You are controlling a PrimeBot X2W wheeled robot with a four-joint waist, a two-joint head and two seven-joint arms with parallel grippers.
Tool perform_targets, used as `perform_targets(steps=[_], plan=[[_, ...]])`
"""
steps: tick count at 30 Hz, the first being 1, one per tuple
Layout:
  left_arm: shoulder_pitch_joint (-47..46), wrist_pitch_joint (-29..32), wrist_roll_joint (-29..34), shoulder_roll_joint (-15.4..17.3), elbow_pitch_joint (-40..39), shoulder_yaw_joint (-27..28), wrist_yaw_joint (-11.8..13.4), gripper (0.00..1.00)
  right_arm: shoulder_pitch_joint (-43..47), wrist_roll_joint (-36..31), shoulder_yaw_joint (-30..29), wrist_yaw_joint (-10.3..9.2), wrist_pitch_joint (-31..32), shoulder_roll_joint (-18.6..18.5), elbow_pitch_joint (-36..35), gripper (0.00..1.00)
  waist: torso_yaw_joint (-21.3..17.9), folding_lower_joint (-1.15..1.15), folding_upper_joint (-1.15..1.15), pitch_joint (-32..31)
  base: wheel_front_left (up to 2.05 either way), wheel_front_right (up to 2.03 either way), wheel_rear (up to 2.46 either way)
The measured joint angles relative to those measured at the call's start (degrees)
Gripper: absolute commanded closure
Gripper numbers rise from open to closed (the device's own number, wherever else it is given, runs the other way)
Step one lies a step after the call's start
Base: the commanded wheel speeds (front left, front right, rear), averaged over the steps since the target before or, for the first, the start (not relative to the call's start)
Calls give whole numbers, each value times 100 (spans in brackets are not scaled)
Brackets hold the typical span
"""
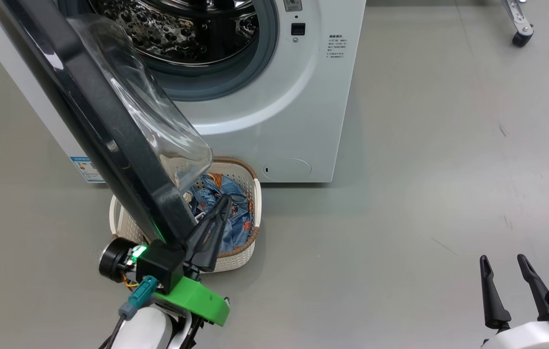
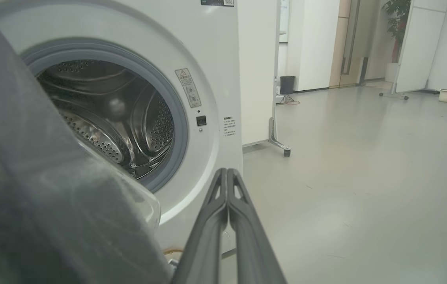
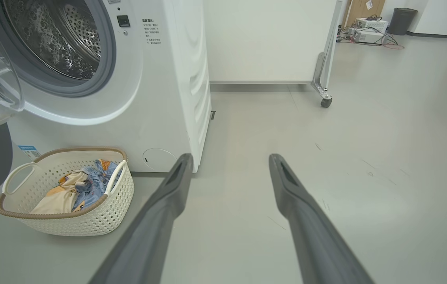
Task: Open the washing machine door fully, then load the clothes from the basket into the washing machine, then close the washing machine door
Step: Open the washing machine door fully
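Note:
The washing machine (image 1: 279, 121) stands with its steel drum (image 1: 182, 29) exposed. The washing machine door (image 1: 109, 126), a black ring around a clear glass bowl, swings out to the left over the basket (image 1: 238, 254). The clothes (image 1: 238, 213), blue with orange print, lie in that basket. My left gripper (image 1: 224, 202) is shut with nothing in it. It sits close beside the door's lower edge, above the clothes. In the left wrist view its fingers (image 2: 227, 185) press together, with the blurred door (image 2: 30, 197) at the left. My right gripper (image 1: 503, 259) stands open, away to the right. The right wrist view shows the basket (image 3: 69, 223) and clothes (image 3: 83, 185) left of my right gripper (image 3: 230, 157).
A white partition on castors (image 3: 326, 100) stands behind and to the right of the machine. One castor leg (image 1: 521, 31) reaches into the head view's top right. Bare grey floor (image 1: 424, 194) spreads to the right of the machine and basket.

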Motion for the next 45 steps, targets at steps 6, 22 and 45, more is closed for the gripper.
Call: perform_targets(steps=[6, 22, 45], plan=[[-1, 0, -13, -1, 215, 45, 14, 100, 0, 3, -2, 4, 0, 19, 54, 0, 31, 0, 0, 1, 0, 0, 0], [-50, 0, -153, -146, 443, 38, 66, 100, 2, 60, -131, 51, 0, 141, 101, 0, 248, 0, 0, -1, 0, 0, 0], [146, 0, -214, -183, 359, 79, 158, 100, 9, 62, -270, 103, 0, 185, 158, 0, 887, 0, 0, 42, 0, 0, 0]])
